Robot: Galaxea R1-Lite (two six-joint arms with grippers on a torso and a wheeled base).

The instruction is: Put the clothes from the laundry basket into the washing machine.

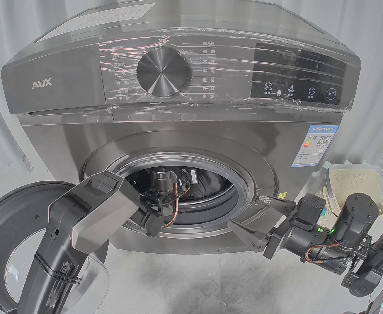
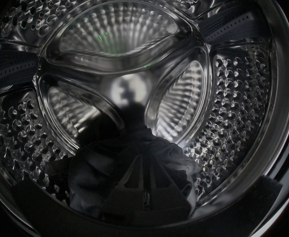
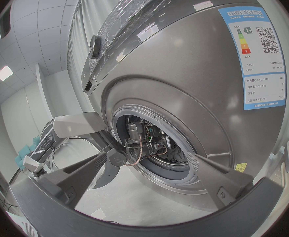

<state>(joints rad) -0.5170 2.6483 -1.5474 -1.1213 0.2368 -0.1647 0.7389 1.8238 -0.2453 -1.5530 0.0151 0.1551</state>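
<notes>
while the round door (image 1: 8, 223) of the washing machine (image 1: 178, 136) stands swung open on the robot's left, the left arm (image 1: 95, 206) passes in through the opening, its wrist and a coiled copper-coloured cable just inside the rim. the left gripper (image 2: 145, 165) is inside the drum (image 2: 243, 92), low down and right over a heap of dark clothes (image 2: 95, 168) that lies on the bottom of the drum, against the dimpled wall. the gripper is closed on the cloth and holds it.

outside the machine, the right gripper (image 1: 246, 212) hangs in front of the lower right part of the door ring, near it but not touching. its two dark fingers (image 1: 278, 202) are spread wide with nothing between them, and they point toward the opening. behind the right arm, at the machine's right corner, stands the cream laundry basket (image 1: 357, 184) with its perforated wall; from here i cannot see what lies inside it.

on the front panel sit a large metal dial (image 1: 162, 71) and a dark touch display (image 1: 298, 77), both under clear plastic film. a blue energy label (image 1: 315, 145) is stuck on the front, to the upper right of the opening. the floor (image 1: 209, 280) is pale grey.
</notes>
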